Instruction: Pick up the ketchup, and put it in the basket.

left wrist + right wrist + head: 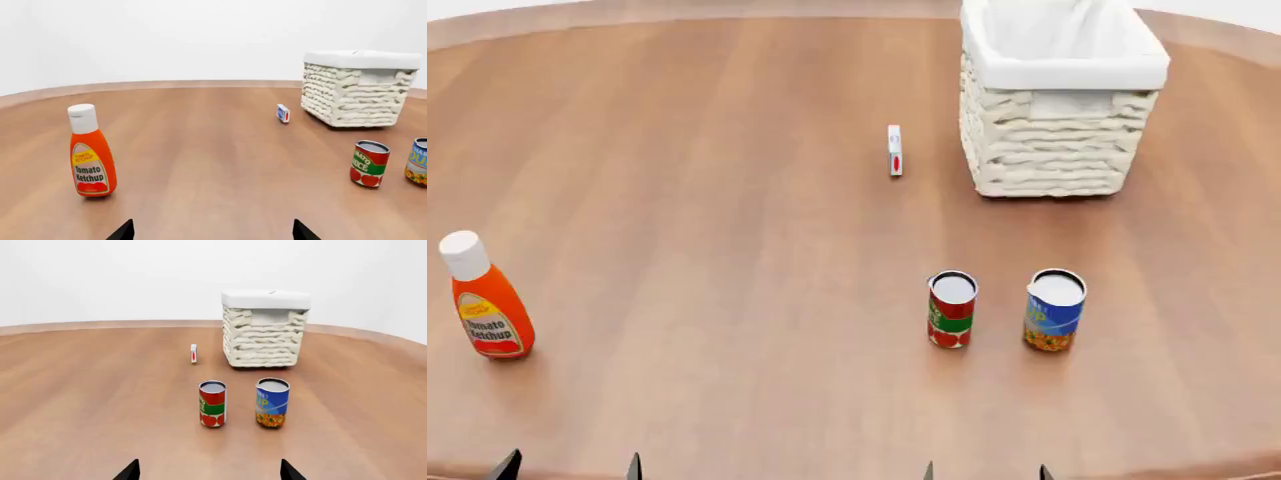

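The ketchup (483, 298) stands upright on the wooden tabletop (721, 200), at the near left of the head view, well apart from everything else. The left gripper (569, 467) shows only as two dark finger tips at the lower edge of that view, spread apart with nothing between them; the bottle stands ahead of them and slightly to their left, not touching. The right gripper (985, 471) is likewise two separated tips at the lower edge, holding nothing, with the two cans ahead of it.

The basket (1062, 110) sits at the far right of the tabletop, its white cloth liner folded over the rim. A small white box with a red mark (894, 150) stands just to its left. Nearer the robot, a red-and-green can (952, 310) and a blue can (1054, 310) stand side by side, close but apart.

The left wrist view gives the ketchup's (91, 152) label, reading "Tomato Ketchup", which the head view shows smaller but still readable. There the blue can (418, 162) is cut off at the frame edge. The right wrist view shows both cans whole, the basket (264, 330) behind them, and no ketchup. Only the head view looks into the basket.

In each wrist view the fingers (123, 231) are cut off, only their tips showing. The small box's printing cannot be made out.
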You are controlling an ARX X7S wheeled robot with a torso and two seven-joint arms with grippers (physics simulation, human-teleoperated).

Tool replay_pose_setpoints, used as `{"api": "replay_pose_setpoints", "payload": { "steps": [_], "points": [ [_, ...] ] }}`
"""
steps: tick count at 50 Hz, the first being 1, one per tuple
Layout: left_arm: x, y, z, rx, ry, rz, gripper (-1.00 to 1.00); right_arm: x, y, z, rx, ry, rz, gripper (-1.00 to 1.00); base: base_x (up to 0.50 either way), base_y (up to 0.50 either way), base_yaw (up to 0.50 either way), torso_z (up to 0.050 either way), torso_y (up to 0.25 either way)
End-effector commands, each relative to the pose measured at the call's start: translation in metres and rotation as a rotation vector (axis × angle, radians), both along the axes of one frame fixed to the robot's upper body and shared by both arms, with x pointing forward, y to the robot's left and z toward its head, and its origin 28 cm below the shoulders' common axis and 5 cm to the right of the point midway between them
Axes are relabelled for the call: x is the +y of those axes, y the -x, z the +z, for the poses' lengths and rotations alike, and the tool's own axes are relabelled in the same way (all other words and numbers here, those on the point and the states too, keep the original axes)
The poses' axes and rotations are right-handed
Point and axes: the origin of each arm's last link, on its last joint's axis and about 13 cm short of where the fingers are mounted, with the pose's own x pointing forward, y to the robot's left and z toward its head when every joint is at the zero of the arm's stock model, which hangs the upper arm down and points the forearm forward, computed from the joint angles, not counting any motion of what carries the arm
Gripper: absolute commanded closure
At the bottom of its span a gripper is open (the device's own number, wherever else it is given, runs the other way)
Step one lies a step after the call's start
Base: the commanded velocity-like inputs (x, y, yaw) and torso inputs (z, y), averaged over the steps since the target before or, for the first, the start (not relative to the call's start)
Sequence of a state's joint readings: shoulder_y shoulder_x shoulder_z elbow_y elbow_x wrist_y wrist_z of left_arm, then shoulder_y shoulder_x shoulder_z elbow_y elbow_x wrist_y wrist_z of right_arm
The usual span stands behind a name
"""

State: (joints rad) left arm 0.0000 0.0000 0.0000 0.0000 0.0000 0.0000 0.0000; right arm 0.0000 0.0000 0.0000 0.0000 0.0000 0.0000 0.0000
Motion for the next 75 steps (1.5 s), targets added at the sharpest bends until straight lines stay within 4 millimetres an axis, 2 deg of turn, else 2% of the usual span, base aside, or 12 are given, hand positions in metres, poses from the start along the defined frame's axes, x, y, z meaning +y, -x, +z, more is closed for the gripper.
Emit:
{"api": "replay_pose_setpoints", "payload": {
  "steps": [1,4,5,6,7,19,33,41,48,55,69,75],
  "points": [
    [0.000,0.000,-0.003,0.003,-0.017,0.000,-1.00,0.002,0.001,-0.001,0.004,-0.008,0.001,-1.00,0.00,0.00,0.00,0.000,0.000],
    [-0.003,0.004,0.002,-0.011,0.024,-0.075,-1.00,0.001,0.002,0.000,0.006,-0.001,-0.005,-1.00,0.00,0.00,0.00,0.000,0.000],
    [-0.004,0.005,0.003,-0.013,-0.035,-0.064,-1.00,0.001,0.002,0.000,0.005,-0.002,-0.012,-1.00,0.00,0.00,0.00,0.000,0.000],
    [0.001,-0.006,-0.039,0.096,0.106,-0.141,-1.00,-0.006,-0.004,-0.028,0.129,-0.283,-0.130,-1.00,0.00,0.00,0.00,0.000,0.000],
    [-0.005,0.005,0.002,-0.039,-0.059,-0.055,-1.00,0.000,0.002,0.001,0.013,-0.054,-0.031,-1.00,0.00,0.00,0.00,0.000,0.000],
    [-0.004,0.011,0.006,-0.055,-0.088,-0.047,-1.00,0.000,0.004,0.005,-0.011,-0.039,-0.044,-1.00,0.00,0.00,0.00,0.000,0.000],
    [-0.004,0.029,0.082,-0.254,-0.116,-0.027,-1.00,0.000,0.020,0.100,-0.267,-0.022,-0.017,-1.00,0.00,0.00,0.00,0.000,0.000],
    [-0.005,0.041,0.112,-0.337,-0.134,-0.020,-1.00,0.005,0.031,0.133,-0.361,-0.012,0.015,-1.00,0.00,0.00,0.00,0.000,0.000],
    [-0.005,0.049,0.131,-0.393,-0.132,-0.010,-1.00,0.006,0.039,0.152,-0.412,-0.011,0.025,-1.00,0.00,0.00,0.00,0.000,0.000],
    [-0.003,0.052,0.137,-0.419,-0.126,-0.007,-1.00,0.006,0.043,0.162,-0.440,-0.006,0.014,-1.00,0.00,0.00,0.00,0.000,0.000],
    [-0.005,0.054,0.140,-0.425,-0.133,-0.011,-1.00,0.007,0.045,0.163,-0.441,0.015,0.015,-1.00,0.01,0.00,0.00,0.000,0.000],
    [-0.005,0.055,0.142,-0.430,-0.134,-0.012,-1.00,0.007,0.046,0.164,-0.449,0.021,0.026,-1.00,0.49,0.00,0.00,0.000,0.000]
  ]
}}
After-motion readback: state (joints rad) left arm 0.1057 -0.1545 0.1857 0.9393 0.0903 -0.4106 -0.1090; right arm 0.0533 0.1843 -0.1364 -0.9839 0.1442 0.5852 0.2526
